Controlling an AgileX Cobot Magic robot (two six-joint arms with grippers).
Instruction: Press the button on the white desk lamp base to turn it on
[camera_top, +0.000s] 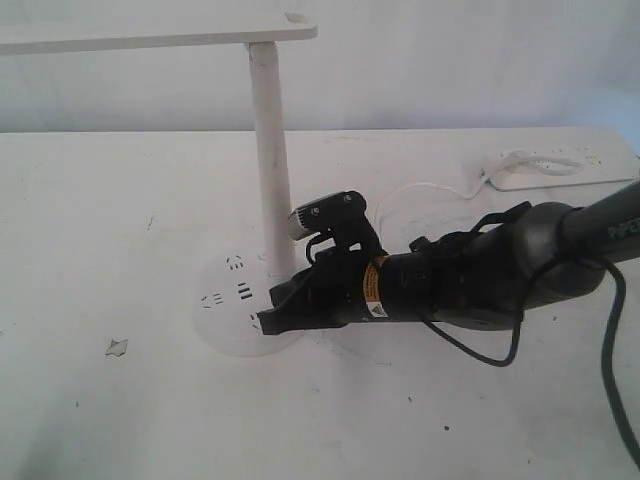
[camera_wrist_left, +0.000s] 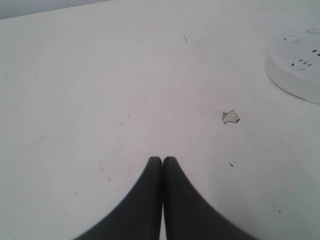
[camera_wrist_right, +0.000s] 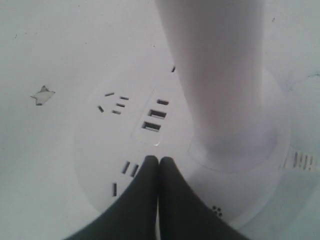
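The white desk lamp base (camera_top: 222, 325) (camera_wrist_right: 95, 145) is a round disc with dark socket holes and USB slots (camera_wrist_right: 155, 114), and it bears a tall white stem (camera_top: 270, 150) (camera_wrist_right: 215, 75). My right gripper (camera_top: 265, 312) (camera_wrist_right: 159, 159) is shut with nothing between its fingers. Its tips are low over the base top, between the USB slots and the foot of the stem. I cannot make out the button; it may lie under those fingertips. My left gripper (camera_wrist_left: 162, 159) is shut and empty over bare table, apart from the base (camera_wrist_left: 295, 70). It is out of the exterior view.
The lamp head (camera_top: 150, 30) spans the top left. A white power strip (camera_top: 560, 165) with a cable lies at the back right. A small chip (camera_top: 117, 347) (camera_wrist_left: 230, 117) marks the white tabletop (camera_top: 100, 220) left of the base.
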